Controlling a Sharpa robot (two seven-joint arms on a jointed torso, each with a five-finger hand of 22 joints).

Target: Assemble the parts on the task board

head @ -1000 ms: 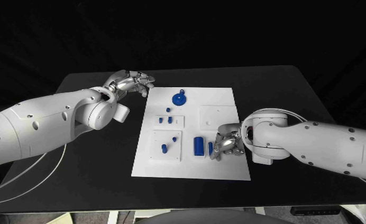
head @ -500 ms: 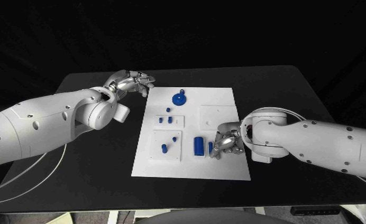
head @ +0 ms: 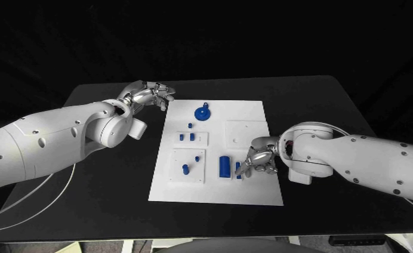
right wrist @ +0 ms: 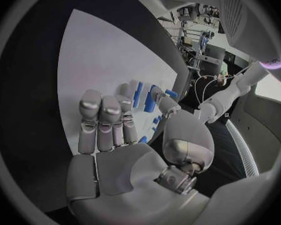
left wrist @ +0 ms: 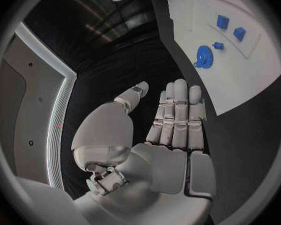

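The white task board (head: pixel 249 113) lies mid-table. A blue gear (head: pixel 202 113) sits at its far end, also seen in the left wrist view as the gear (left wrist: pixel 204 55). Small blue parts (head: pixel 186 136) stand in a raised block, and two more (head: pixel 190 164) are on the block nearer me. A blue cylinder (head: pixel 224 165) and a thin blue piece (head: pixel 237 168) lie beside my right hand (head: pixel 258 161). That hand (right wrist: pixel 109 125) hovers over the board (right wrist: pixel 97 60) with fingers curled, holding nothing. My left hand (head: pixel 151 93) stays off the board's far left corner, its fingers (left wrist: pixel 178 115) straight and empty.
A plain white square block (head: pixel 245 130) sits on the board just beyond my right hand. Black table (head: pixel 327 98) surrounds the board on all sides. My left forearm (head: pixel 60 139) stretches along the table's left side.
My right hand and forearm have shifted slightly to the right and away from me beside the thin blue piece. The left hand has hardly moved.
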